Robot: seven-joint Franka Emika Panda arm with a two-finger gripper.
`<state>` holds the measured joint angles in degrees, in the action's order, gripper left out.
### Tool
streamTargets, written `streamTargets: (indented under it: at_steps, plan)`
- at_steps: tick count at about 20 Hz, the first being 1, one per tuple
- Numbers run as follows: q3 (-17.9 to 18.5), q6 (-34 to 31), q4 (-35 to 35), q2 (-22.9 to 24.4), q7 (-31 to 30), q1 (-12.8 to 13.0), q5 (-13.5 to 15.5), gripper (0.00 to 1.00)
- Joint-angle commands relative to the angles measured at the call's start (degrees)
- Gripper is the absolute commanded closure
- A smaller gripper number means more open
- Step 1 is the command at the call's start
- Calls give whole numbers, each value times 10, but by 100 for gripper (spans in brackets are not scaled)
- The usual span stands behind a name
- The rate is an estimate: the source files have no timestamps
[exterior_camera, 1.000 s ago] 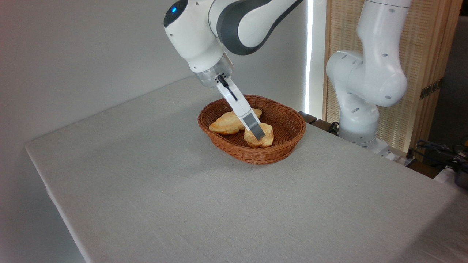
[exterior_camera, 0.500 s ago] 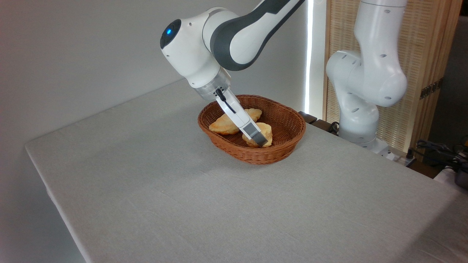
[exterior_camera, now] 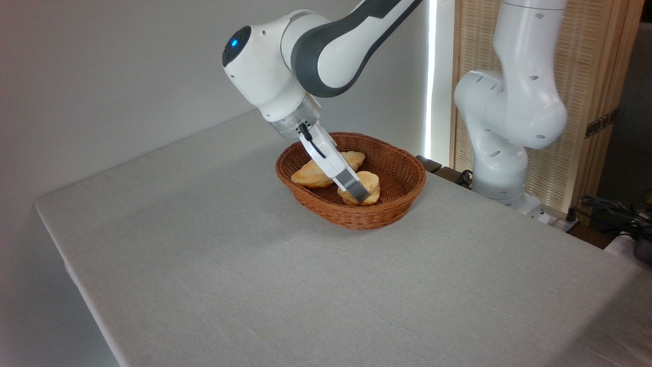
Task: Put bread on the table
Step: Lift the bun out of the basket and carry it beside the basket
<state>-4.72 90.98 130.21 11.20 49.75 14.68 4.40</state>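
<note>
bun (exterior_camera: 368,185): in wicker basket (exterior_camera: 402,196), at its 5 o'clock side, just beside braided loaf (exterior_camera: 318,172) | gripper (exterior_camera: 359,195): tilted down into basket, near finger lies across bun's front; jaws partly open and closing, any hold on bun cannot be told | table (exterior_camera: 229,265): grey-beige cloth, basket toward its 1 o'clock
</note>
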Motion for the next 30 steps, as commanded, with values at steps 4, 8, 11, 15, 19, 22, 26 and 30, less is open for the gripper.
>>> streamTargets:
  at_steps: [4, 8, 11, 15, 19, 22, 26, 30]
  plan:
    - [2, -8, -20, 10, 11, 2, -5, 52]
    - [3, -46, -69, 14, 11, 2, 2, 50]
    - [4, -44, -105, 13, 11, 2, 9, 49]
    - [8, 5, -132, 6, 11, 1, 10, 49]
    - [12, 87, -139, -14, 9, -4, 10, 42]
    - [20, 112, -147, -39, 9, -11, 9, 41]
    - [26, 155, -153, -71, -25, -12, 7, 0]
    - [26, 176, -153, -91, -38, -12, 5, 0]
